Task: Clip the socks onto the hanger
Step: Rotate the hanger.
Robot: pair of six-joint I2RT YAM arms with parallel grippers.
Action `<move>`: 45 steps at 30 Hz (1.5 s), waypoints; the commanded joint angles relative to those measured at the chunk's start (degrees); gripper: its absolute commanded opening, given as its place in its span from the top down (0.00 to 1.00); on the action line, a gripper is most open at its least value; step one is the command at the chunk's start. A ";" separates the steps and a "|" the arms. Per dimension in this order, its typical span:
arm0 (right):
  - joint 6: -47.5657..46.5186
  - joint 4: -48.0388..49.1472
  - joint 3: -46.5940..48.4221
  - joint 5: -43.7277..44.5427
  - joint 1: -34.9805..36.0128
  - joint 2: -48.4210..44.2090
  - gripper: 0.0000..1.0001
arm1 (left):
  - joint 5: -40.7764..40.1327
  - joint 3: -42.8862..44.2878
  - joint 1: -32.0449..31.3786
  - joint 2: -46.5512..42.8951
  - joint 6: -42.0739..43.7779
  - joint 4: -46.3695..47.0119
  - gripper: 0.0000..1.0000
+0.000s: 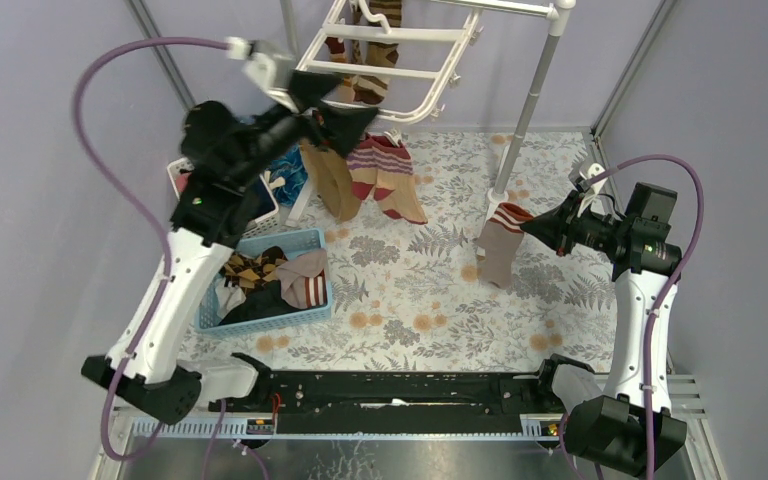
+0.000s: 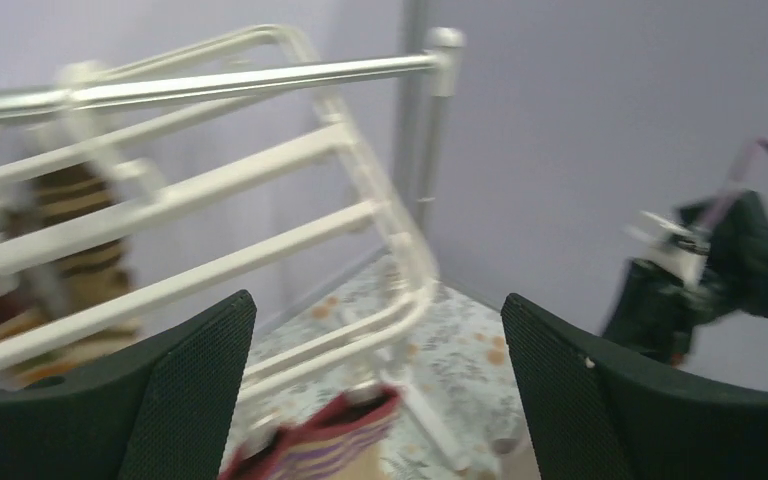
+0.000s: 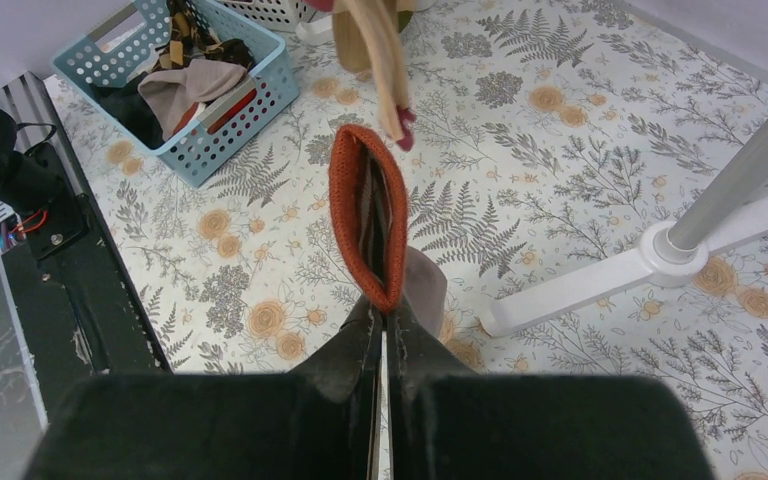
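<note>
the left gripper (image 2: 375, 305) gapes wide and empty by the blurred, cut-off hanger (image 2: 210, 175), while the right gripper (image 3: 380, 325) pinches a sock (image 3: 365, 210) by its red-rimmed cuff.

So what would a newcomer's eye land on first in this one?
The white hanger at top centre with dangling socks beneath, and the open left end effector up beside it. At right, the right end effector is shut on a tan sock with a striped cuff. A blue basket of loose socks sits at left.
</note>
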 commanded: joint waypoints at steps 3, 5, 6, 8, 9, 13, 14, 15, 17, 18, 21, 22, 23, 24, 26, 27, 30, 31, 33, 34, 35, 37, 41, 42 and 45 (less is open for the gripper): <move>1.30 2.09 -0.36 -2.24 -0.34 -0.94 1.00 | -24.28 13.45 -22.03 11.15 18.50 -15.57 0.04; 1.45 2.31 -0.50 -2.36 -0.34 -1.03 1.00 | -31.73 16.54 -26.87 15.06 21.65 -16.26 0.04; 1.54 2.41 -0.59 -2.44 -0.33 -1.06 1.00 | -35.14 18.59 -28.50 17.23 23.00 -16.66 0.03; 1.65 2.53 -0.66 -2.47 -0.33 -1.11 1.00 | -40.99 23.14 -30.78 21.36 26.15 -17.50 0.03; 1.66 2.54 -0.66 -2.45 -0.35 -1.12 1.00 | -42.91 25.35 -31.11 23.27 27.12 -18.04 0.03; 1.72 2.60 -0.80 -2.53 -0.25 -1.40 1.00 | -46.35 37.17 -31.16 31.23 28.75 -22.62 0.03; 1.79 2.74 -0.86 -2.60 -0.33 -1.43 1.00 | -46.53 39.65 -31.17 32.77 28.72 -23.89 0.04; 1.79 2.79 -0.90 -2.64 -0.34 -1.46 1.00 | -47.13 41.56 -31.17 34.20 28.47 -24.64 0.06; 1.83 2.85 -0.99 -2.73 -0.30 -1.47 1.00 | -48.93 43.60 -31.17 35.61 28.07 -25.00 0.10; 1.89 2.81 -0.99 -2.80 -0.36 -1.47 1.00 | -49.78 44.09 -31.17 35.94 28.07 -24.93 0.10; 2.13 3.06 -1.08 -2.93 -0.37 -1.56 1.00 | -50.18 44.51 -30.66 36.15 27.17 -25.14 0.10; 2.20 3.14 -1.12 -3.03 -0.32 -1.56 1.00 | -49.47 44.85 -30.23 36.23 26.34 -25.79 0.10; 2.21 3.17 -1.14 -3.08 -0.30 -1.56 1.00 | -48.34 45.62 -29.65 36.54 25.03 -26.77 0.12; 2.24 3.16 -1.09 -3.08 -0.35 -1.63 1.00 | -46.97 46.43 -28.95 36.81 23.77 -27.91 0.15; 2.30 3.21 -1.16 -3.02 -0.33 -1.64 1.00 | -43.47 47.41 -26.96 37.15 20.11 -29.69 0.18; 2.43 3.36 -1.21 -3.07 -0.36 -1.70 1.00 | -41.55 47.45 -26.35 37.16 19.14 -30.29 0.19; 2.58 3.52 -1.25 -3.07 -0.29 -1.65 1.00 | -38.12 47.61 -25.29 37.48 16.95 -31.15 0.20; 2.54 3.58 -1.25 -3.01 -0.30 -1.65 1.00 | -36.91 47.82 -25.08 37.69 16.32 -31.39 0.20; 2.60 3.61 -1.33 -3.00 -0.29 -1.64 1.00 | -34.87 48.49 -24.58 38.13 15.17 -31.77 0.22; 2.57 3.59 -1.34 -2.92 -0.29 -1.64 1.00 | -34.07 48.78 -24.46 38.32 14.90 -31.98 0.23; 2.58 3.69 -1.34 -2.91 -0.30 -1.64 1.00 | -33.64 48.92 -24.28 38.53 14.71 -32.14 0.23; 2.64 3.68 -1.34 -2.91 -0.32 -1.64 1.00 | -32.67 48.99 -24.16 38.65 14.40 -32.16 0.24; 2.67 3.68 -1.34 -2.90 -0.31 -1.64 1.00 | -30.49 49.13 -23.71 38.50 12.46 -31.89 0.24; 2.67 3.70 -1.34 -2.95 -0.37 -1.64 1.00 | -30.24 49.13 -23.69 38.48 12.36 -31.63 0.24; 2.64 3.72 -1.34 -2.99 -0.30 -1.72 1.00 | -30.79 49.39 -23.70 38.97 12.56 -31.57 0.23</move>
